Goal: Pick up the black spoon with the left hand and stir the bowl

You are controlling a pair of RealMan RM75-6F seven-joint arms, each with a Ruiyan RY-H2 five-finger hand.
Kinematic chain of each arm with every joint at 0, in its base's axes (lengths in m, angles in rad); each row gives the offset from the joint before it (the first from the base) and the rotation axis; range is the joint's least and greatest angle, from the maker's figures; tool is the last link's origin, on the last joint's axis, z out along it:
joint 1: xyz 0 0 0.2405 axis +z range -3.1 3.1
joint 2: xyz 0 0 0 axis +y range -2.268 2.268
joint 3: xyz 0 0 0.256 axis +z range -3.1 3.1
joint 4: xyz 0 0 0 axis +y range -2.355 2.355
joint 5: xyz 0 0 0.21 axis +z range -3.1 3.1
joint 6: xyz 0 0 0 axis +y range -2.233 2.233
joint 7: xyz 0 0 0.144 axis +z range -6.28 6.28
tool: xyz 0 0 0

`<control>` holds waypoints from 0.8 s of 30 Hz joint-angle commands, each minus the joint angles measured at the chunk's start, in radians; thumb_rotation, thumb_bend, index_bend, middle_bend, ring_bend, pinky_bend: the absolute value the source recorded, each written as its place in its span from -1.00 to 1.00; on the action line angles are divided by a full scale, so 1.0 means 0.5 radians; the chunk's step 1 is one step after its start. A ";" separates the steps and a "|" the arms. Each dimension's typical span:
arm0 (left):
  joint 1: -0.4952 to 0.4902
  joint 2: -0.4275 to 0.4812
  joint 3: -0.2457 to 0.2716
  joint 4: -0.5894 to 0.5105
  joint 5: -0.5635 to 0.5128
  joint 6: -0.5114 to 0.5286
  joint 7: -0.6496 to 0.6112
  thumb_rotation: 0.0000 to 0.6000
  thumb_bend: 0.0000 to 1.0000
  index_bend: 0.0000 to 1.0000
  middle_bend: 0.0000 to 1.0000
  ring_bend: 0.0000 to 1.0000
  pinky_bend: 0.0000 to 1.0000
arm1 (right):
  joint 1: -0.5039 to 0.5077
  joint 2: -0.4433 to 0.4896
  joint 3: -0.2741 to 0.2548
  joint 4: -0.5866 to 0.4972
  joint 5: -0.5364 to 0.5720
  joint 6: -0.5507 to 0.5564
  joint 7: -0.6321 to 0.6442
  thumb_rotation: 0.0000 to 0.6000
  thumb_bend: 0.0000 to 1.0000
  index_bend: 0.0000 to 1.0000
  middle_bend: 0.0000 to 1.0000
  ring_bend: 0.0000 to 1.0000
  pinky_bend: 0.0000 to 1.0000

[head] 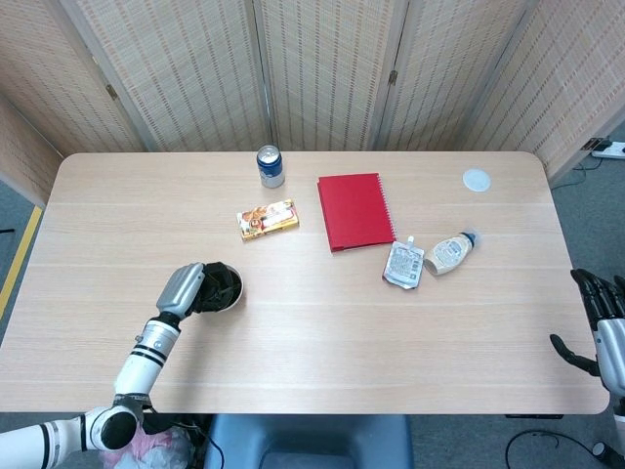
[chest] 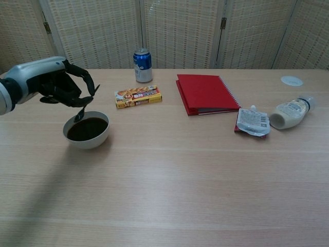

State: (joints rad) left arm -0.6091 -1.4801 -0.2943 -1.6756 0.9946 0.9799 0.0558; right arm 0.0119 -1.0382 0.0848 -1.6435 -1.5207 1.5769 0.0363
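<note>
My left hand (chest: 64,82) hangs just above the white bowl (chest: 97,138) of dark liquid and pinches the black spoon (chest: 85,105). The spoon slants down, its scoop right over the liquid near the bowl's back rim. From the head view the left hand (head: 195,289) covers the left part of the bowl (head: 232,291), and the spoon is hidden there. At the table's right edge my right hand (head: 605,327) is raised with fingers spread, holding nothing.
A blue can (chest: 143,65) stands at the back. A yellow snack box (chest: 138,96), a red notebook (chest: 207,93), a foil pouch (chest: 252,121), a lying white bottle (chest: 291,112) and a white lid (chest: 291,81) lie across the table.
</note>
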 commanded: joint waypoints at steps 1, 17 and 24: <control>-0.070 -0.123 -0.008 0.129 -0.051 -0.029 0.007 1.00 -0.03 0.35 1.00 0.89 1.00 | -0.006 -0.004 -0.003 0.007 0.003 0.004 0.010 1.00 -0.72 -1.00 -0.78 -0.71 -0.85; -0.245 -0.488 -0.007 0.693 -0.195 -0.059 0.154 1.00 -0.03 0.37 1.00 0.89 1.00 | -0.028 -0.031 0.000 0.080 0.006 0.039 0.091 1.00 -0.72 -1.00 -0.78 -0.71 -0.85; -0.257 -0.521 -0.016 0.849 -0.246 -0.096 0.168 1.00 -0.03 0.37 1.00 0.89 1.00 | -0.027 -0.035 0.002 0.085 0.004 0.039 0.094 1.00 -0.72 -1.00 -0.78 -0.71 -0.85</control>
State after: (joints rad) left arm -0.7370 -1.7384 -0.3007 -1.2576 0.8768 0.9354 0.1387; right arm -0.0016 -1.0558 0.0859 -1.6009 -1.5187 1.5965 0.0832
